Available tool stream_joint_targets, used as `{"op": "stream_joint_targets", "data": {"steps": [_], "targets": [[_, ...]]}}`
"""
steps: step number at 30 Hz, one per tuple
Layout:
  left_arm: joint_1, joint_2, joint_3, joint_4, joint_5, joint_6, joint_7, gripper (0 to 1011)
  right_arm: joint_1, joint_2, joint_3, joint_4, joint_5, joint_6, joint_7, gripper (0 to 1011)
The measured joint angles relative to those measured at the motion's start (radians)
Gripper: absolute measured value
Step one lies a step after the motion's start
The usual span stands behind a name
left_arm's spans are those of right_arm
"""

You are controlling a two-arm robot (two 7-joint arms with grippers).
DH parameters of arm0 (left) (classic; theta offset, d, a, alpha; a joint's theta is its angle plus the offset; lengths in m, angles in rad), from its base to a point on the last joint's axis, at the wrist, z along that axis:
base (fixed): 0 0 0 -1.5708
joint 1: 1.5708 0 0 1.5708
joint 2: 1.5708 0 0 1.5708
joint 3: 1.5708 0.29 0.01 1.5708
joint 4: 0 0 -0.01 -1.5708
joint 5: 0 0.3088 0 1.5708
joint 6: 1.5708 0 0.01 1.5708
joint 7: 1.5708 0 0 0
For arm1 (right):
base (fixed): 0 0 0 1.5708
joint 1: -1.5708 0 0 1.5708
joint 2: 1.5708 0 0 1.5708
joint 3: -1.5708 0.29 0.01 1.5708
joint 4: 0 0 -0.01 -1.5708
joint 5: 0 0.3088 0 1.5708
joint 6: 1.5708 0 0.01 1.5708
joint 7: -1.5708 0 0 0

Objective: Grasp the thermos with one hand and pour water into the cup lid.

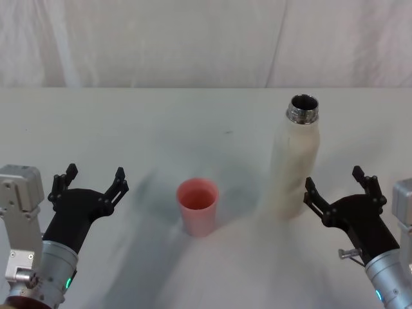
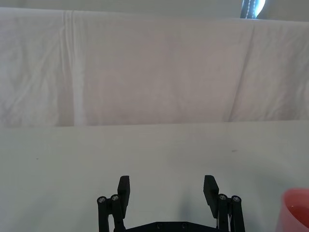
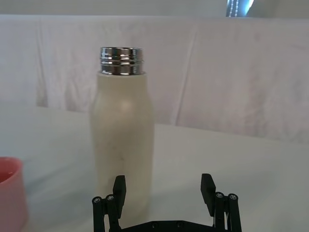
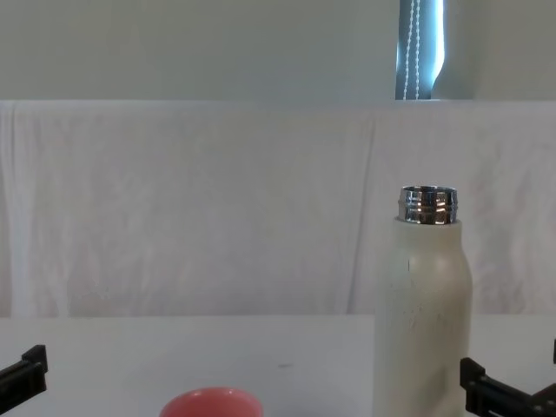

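Note:
The cream-white thermos (image 1: 295,162) stands upright on the white table, right of centre, its silver neck uncapped; it also rises in the right wrist view (image 3: 122,140) and the chest view (image 4: 423,313). The pink cup lid (image 1: 197,205) sits upright left of it, near the table's middle, and peeks into the views (image 2: 295,207) (image 3: 9,193) (image 4: 210,404). My right gripper (image 1: 339,188) is open, just right of and nearer than the thermos base, apart from it (image 3: 164,191). My left gripper (image 1: 91,181) is open over bare table left of the cup lid (image 2: 166,192).
A white cloth backdrop (image 1: 206,42) hangs behind the table's far edge. The white table (image 1: 161,129) stretches bare between and behind the two objects.

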Motion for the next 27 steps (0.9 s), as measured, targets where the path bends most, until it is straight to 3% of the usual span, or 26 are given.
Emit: {"op": "stream_joint_targets", "data": {"steps": [11,27], "targets": [[0.0,0.0,0.0,0.0,0.0,0.0,0.0,1001,-0.025,0.0,0.011,-0.01,0.055,-0.018,0.108,1001],[0.0,0.0,0.0,0.0,0.0,0.0,0.0,1001,0.032,-0.043,-0.006,0.044,0.028,-0.006,0.126,1002]]}}
